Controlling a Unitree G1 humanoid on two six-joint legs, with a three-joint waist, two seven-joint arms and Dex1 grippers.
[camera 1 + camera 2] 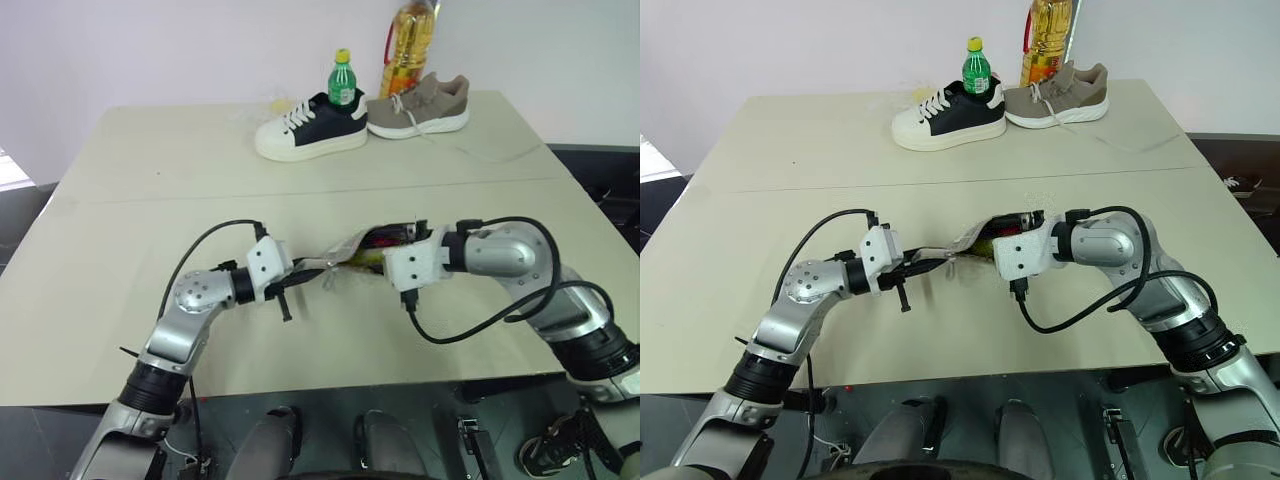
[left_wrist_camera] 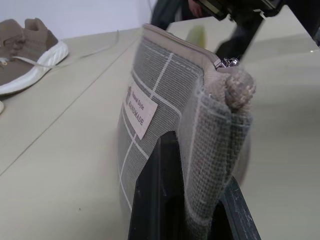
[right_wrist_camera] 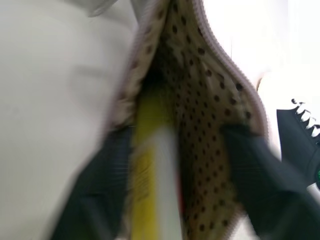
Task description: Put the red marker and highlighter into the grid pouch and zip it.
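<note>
Right hand hovering at the open mouth of the pouch, highlighter going in.

At frame centre, the closed left hand (image 1: 290, 283) is pinching one end of the grey grid-lined fabric pouch (image 2: 165, 105) above the bench (image 1: 150, 180); the right hand (image 3: 170, 165), fingers spread, is pointing along the chunky yellow highlighter (image 3: 145, 170), lengthwise inside the mouth.

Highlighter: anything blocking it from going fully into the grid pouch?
Nothing visible. The highlighter already lies in the open mouth of the grid pouch, against the dotted lining. The left end effector clamps the pouch's end; the right end effector is at the opening.
</note>
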